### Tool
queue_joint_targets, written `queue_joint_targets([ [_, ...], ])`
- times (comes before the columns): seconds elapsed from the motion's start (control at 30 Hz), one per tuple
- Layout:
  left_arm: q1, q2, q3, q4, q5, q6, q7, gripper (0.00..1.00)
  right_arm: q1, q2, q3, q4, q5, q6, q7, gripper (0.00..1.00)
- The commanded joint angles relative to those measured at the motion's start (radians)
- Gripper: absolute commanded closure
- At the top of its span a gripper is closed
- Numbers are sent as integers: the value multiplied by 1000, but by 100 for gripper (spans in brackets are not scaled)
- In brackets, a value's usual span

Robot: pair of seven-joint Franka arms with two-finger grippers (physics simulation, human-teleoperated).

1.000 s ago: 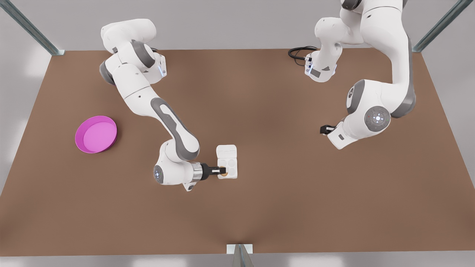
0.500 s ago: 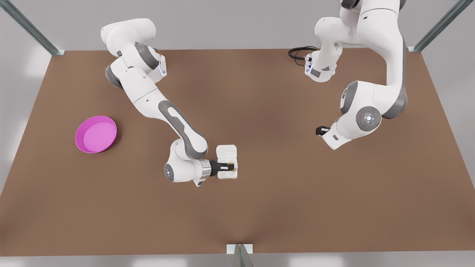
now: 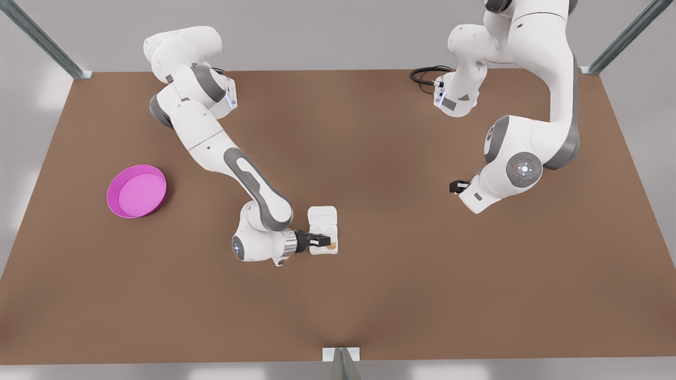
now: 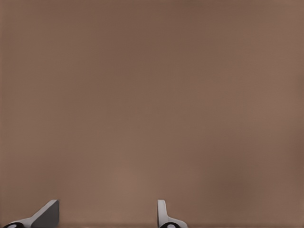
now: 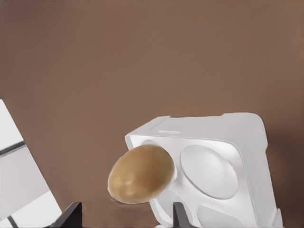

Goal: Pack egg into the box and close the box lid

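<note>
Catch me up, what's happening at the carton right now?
The right gripper is at the box with its jaws apart. The egg sits just beyond them at a corner cup, not gripped. The box lid lies open. The left gripper waits off to the side over bare table, jaws open.

table [image 3: 369,295] — brown | on it: box [image 3: 323,230], pink dish [image 3: 137,191], black cable [image 3: 424,74]
</note>
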Motion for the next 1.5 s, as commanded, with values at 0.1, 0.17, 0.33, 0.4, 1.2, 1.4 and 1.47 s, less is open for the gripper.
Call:
queue_joint_targets([
  [0.1,0,-2,0,0,1,-1,-27,0,-23,-8,3,-1,-1,-20,21,0],
  [0.17,-24,-5,-6,-16,-7,14,-29,0,-57,-19,3,-4,-2,-55,12,0],
  [0.33,-170,111,-166,28,-33,115,-302,42,-181,-177,3,-158,-8,-193,-5,0],
  [0.4,-259,215,-166,137,-30,114,-394,42,-276,-290,-23,-209,-209,-317,15,0],
  [1.2,-514,706,-158,600,-25,394,-736,52,-457,-892,-55,-226,-918,-581,-326,0],
  [1.4,-514,726,-161,602,-30,421,-761,52,-457,-887,-57,-224,-918,-580,-330,0],
  [1.47,-514,732,-158,603,-27,451,-758,52,-457,-885,-57,-224,-917,-580,-332,0],
])
